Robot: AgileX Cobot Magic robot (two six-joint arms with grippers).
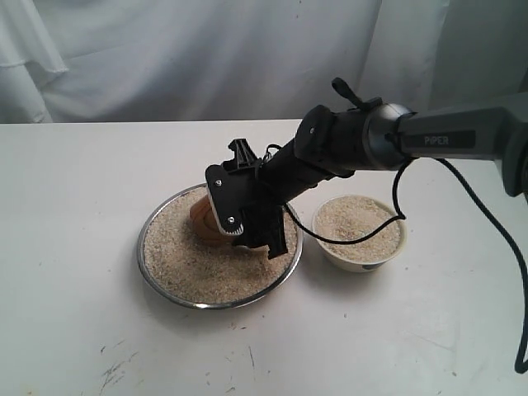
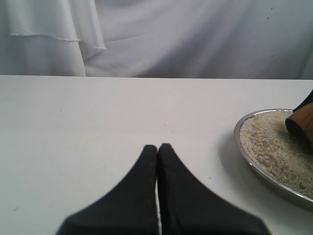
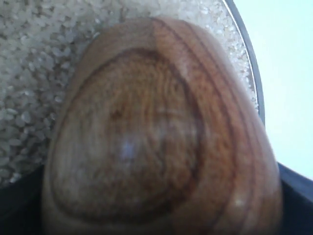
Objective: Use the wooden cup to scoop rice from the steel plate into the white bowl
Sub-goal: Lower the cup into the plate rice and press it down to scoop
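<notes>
Right hand (image 1: 246, 221): clamped on cup (image 1: 200, 221), tipped into rice (image 1: 198, 268) on plate (image 1: 149, 266).
Left hand (image 2: 157, 152): pressed together.
Risk: bowl (image 1: 363, 262) looks nearly full; another load could spill grains onto table (image 1: 82, 206).

My right gripper (image 1: 233, 221), clamped on the wooden cup (image 1: 200, 221), blocks the far and right side of the steel plate (image 1: 165, 287). Only the near and left rice (image 1: 194, 268) lies open from above. The white bowl (image 1: 363, 262) sits just beside the plate's right rim, leaving a narrow gap, and my black cable (image 1: 363, 240) sags across the bowl. Left of the plate the table (image 1: 74, 214) is bare. My left gripper (image 2: 157, 148) waits there, tips pressed together, apart from the rim.
</notes>
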